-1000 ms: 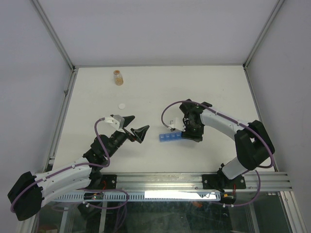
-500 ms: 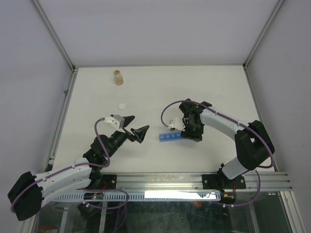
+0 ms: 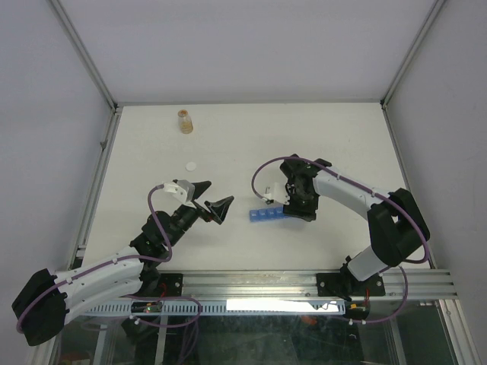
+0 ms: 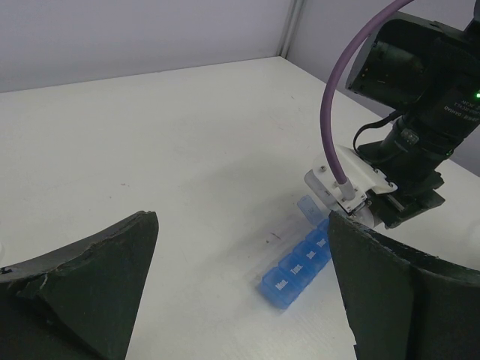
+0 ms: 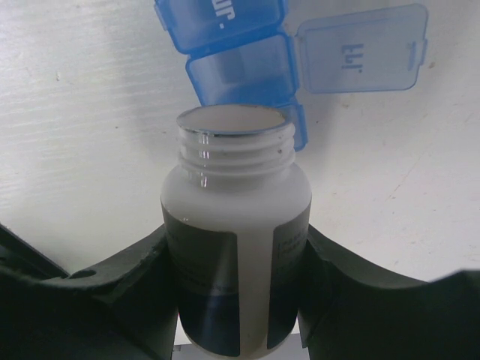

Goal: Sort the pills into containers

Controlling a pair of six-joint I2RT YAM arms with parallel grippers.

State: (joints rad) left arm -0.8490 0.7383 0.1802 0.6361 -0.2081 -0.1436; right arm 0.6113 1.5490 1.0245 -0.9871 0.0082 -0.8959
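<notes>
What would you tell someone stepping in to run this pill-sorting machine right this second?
Right hand: shut on the white bottle, uncapped, mouth aimed at the containers.
Left hand: open, empty, hovering left of the strip.
One compartment has its lid up; the others in view look closed. The amber bottle stands far left on the table, with a small white disc nearer.
Done: bottle opened, one lid raised.
Left: no pills show in the open compartment, so all the sorting remains.
</notes>
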